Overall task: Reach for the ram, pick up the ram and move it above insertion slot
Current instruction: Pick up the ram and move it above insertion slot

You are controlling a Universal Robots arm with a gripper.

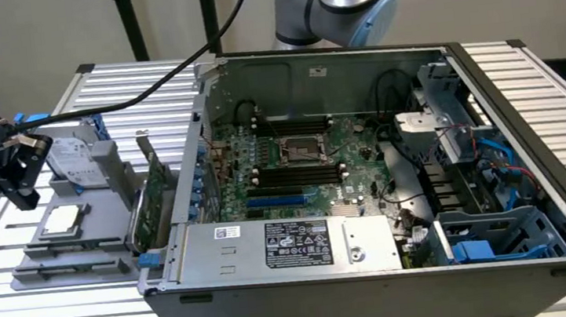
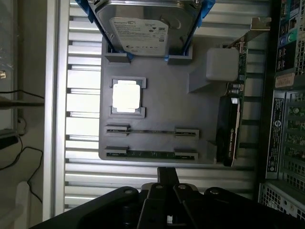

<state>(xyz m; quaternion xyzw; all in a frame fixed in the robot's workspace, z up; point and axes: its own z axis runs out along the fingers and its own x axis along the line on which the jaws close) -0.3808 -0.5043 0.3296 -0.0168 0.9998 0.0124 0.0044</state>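
The clenched, empty hand (image 2: pixel 167 175) hovers near the grey tray (image 1: pixel 100 225) at the exterior view's left, whose slots stand the ram (image 2: pixel 152 154) on edge for pinching.

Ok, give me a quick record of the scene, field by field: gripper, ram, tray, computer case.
gripper: shut, holding nothing, just off the tray edge
ram: standing in the tray slot nearest the gripper, untouched
tray: grey, also carries hard drive, processor, expansion card
computer case: open, beside the tray
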